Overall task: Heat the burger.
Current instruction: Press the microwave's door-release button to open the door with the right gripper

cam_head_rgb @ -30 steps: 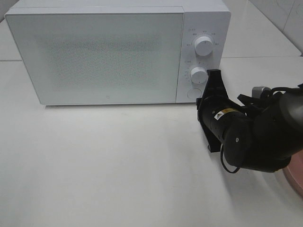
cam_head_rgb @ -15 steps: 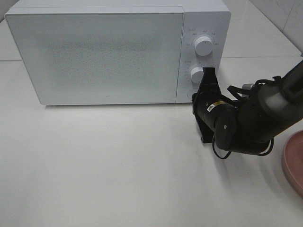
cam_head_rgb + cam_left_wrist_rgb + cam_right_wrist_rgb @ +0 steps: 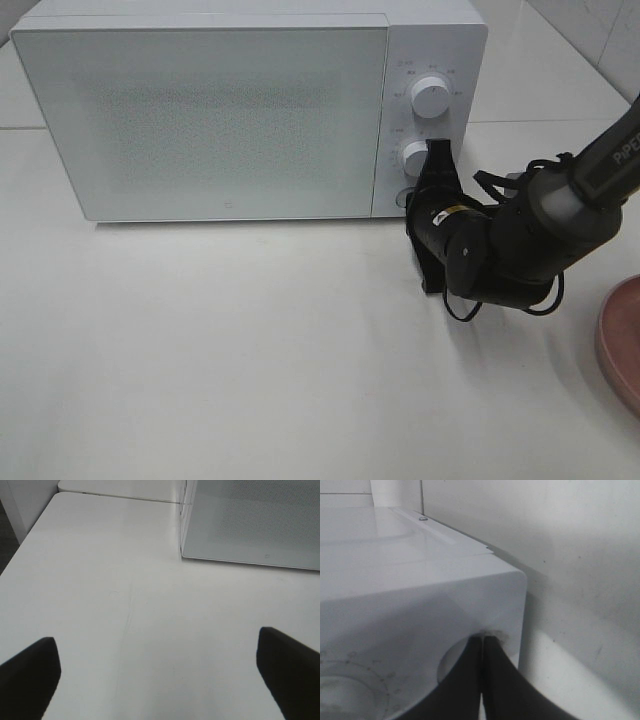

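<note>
**Exterior high:** The right gripper (image 3: 422, 192), its jaws closed together on nothing, is pressing its tips against the round button (image 3: 402, 198) at the low right corner of the white microwave (image 3: 230, 110). The door is sitting shut. The burger is showing nowhere, and whether it is lying behind the frosted door cannot be told. The lower knob (image 3: 417, 158) is sitting just above the tips, so a slip along the panel is likely to turn it. A hard push is more likely to shove the oven back than to trip the catch. The white table (image 3: 250, 350) is lying bare in front of the door, giving it room to swing. A pink plate (image 3: 622, 345) is peeking in at the right edge, near the arm's elbow, and a wide pull-back could clip it.

**Left wrist:** The left gripper (image 3: 155, 640) is hanging idle over bare table, fingers (image 3: 27, 672) spread wide apart and holding nothing. The microwave's near left corner is standing well ahead of it, where an opening door might be coming its way.

**Right wrist:** The two fingertips (image 3: 470, 680) are meeting flush at the rim of the button's round recess, close to the panel's outer corner. Landing that near the edge, they are risking a skid off the button onto plain casing.
</note>
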